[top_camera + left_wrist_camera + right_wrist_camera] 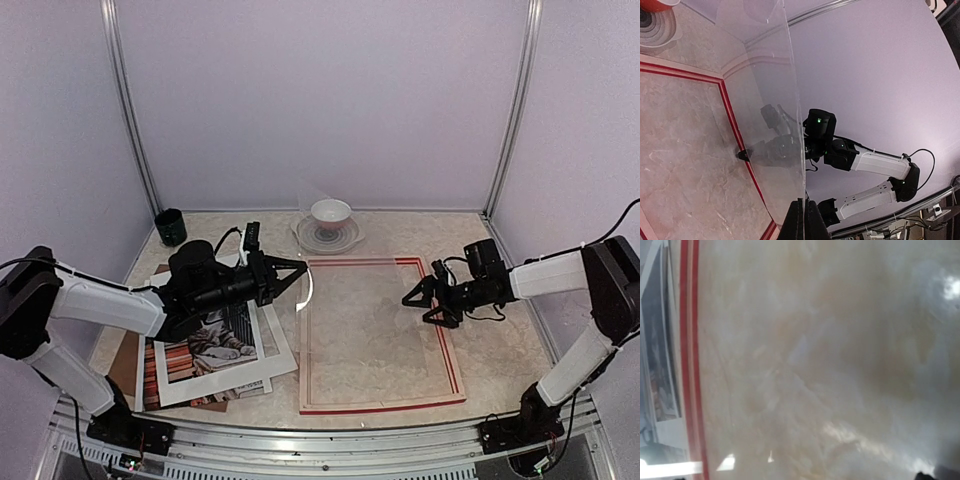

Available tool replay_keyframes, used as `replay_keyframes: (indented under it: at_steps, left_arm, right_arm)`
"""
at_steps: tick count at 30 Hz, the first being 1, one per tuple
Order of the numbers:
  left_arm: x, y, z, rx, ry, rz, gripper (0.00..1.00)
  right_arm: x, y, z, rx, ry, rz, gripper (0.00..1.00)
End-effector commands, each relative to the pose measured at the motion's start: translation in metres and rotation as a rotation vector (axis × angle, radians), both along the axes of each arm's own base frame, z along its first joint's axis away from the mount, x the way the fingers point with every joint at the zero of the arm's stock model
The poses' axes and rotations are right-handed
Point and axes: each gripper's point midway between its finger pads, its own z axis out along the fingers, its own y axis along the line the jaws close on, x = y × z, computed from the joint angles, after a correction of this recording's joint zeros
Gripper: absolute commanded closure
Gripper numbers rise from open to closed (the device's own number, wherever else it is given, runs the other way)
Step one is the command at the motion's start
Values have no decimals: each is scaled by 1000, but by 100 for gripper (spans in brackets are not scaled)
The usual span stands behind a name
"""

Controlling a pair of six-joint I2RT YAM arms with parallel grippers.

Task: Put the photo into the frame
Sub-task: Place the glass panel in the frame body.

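Note:
The red frame [382, 404] lies flat in the middle of the table, marble showing through it. My left gripper [303, 270] is shut on the edge of the clear pane [309, 285] and holds it tilted up over the frame's left side. In the left wrist view the pane [772, 115] rises from between my fingers [795, 225], with the frame's red edge [728, 107] behind it. The photo [213, 347] lies at the left under a white mat [282, 352]. My right gripper [418, 300] hangs open over the frame's right part; the right wrist view is blurred, showing the frame's red edge [690, 340].
A white bowl [330, 213] on a plate [327, 240] stands at the back behind the frame. A black cup [170, 227] is at the back left. A brown backing board [123, 362] lies under the photo stack. Metal posts [130, 120] and pale walls enclose the table.

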Motion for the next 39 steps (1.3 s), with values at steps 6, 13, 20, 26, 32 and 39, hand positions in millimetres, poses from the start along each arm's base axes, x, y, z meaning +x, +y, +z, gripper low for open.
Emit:
replay_keyframes:
  at_steps: [6,13,20,26,32,39]
  left_arm:
    - [2,3,25,-33,-63,8,100]
    - [4,6,13,5,-38,29,100]
    - [8,12,-15,95,13,68,100]
    - [7,10,-39,122,72,57,100]
    - [4,6,-70,157,148,24,99]
    - [0,6,-97,171,225,17,98]
  right_arm:
    - [7,28,16,218,-18,58,1]
    - [-1,35,41,325,-45,93,1]
    - [-4,28,66,344,-87,104,1]
    - [-7,20,70,358,-86,88,1]
    - [-12,13,85,384,-107,81,1]
    - [-21,6,103,407,-129,80,1]
